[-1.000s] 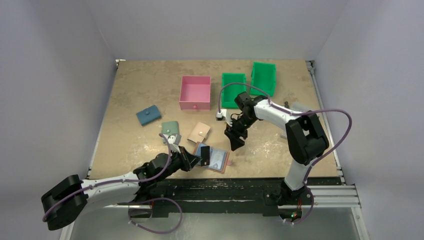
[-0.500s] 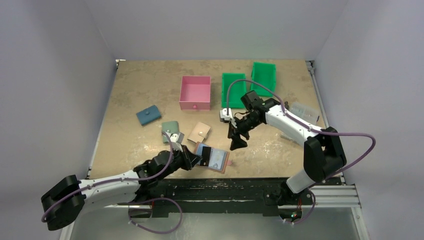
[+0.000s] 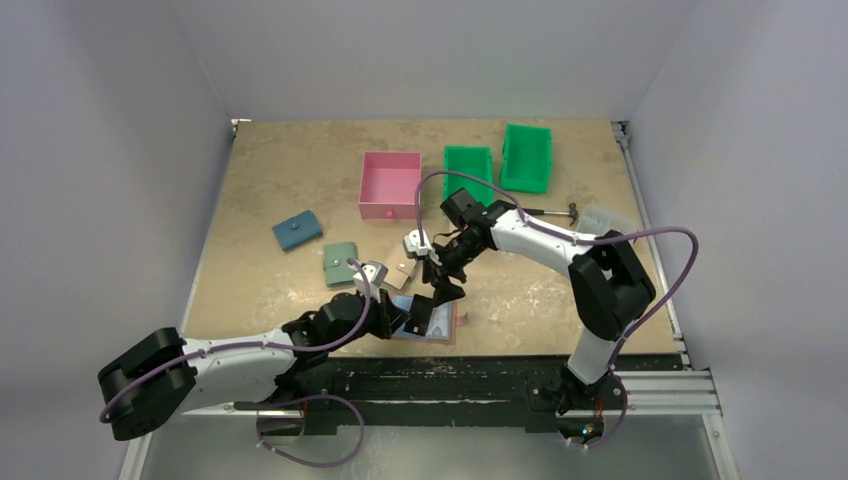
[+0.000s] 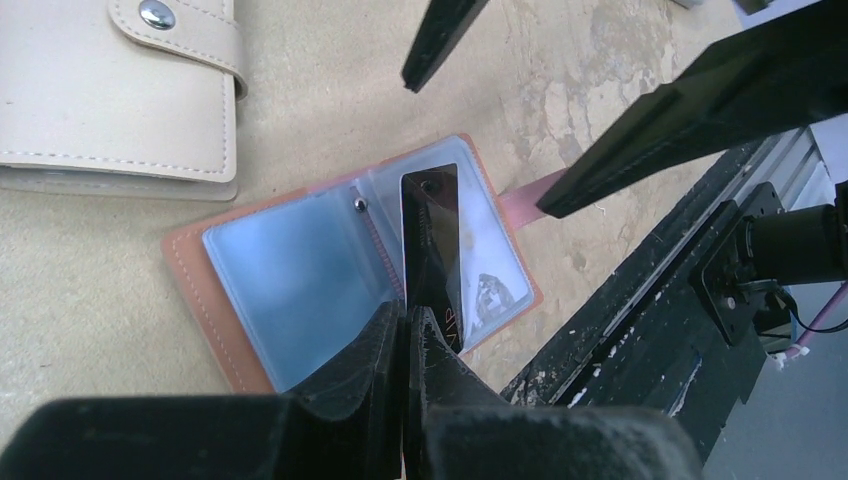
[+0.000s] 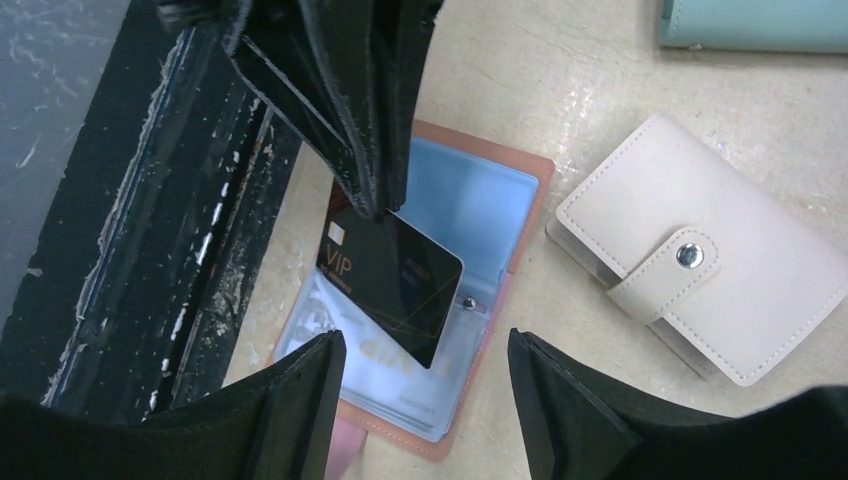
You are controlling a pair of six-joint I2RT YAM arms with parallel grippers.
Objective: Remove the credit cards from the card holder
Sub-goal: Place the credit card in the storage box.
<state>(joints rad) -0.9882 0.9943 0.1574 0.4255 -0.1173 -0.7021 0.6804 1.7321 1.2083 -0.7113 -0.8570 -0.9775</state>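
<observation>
Since the earlier overhead view, the right arm has swung in from the middle right of the frame, and its right tool (image 3: pixel 440 288) now hangs just above the card holder (image 3: pixel 437 322) at the lower centre. The left arm has shifted a little towards the same spot.

The task looks partly done. The card holder (image 4: pixel 285 290) lies open and flat on the counter (image 3: pixel 280 180), blue lining up. The left tool (image 4: pixel 408 318) is clamped on one corner of the black card (image 4: pixel 432 245) and holds it tilted over the open sleeves. In the right wrist view the black card (image 5: pixel 395 280) seems lifted out of its pocket. Whether its low corner still touches the lining I cannot tell. A pale card (image 4: pixel 490 295) with markings appears to sit inside a sleeve on the right half, so it is probably still to be taken out, and the black one has not yet been set down.

The right tool (image 5: pixel 422 345) has its fingers wide apart with nothing between them, and the black card and the card holder (image 5: pixel 480 190) lie directly below that gap. A beige wallet (image 5: pixel 690 280) rests just beside the holder, snapped shut.
</observation>
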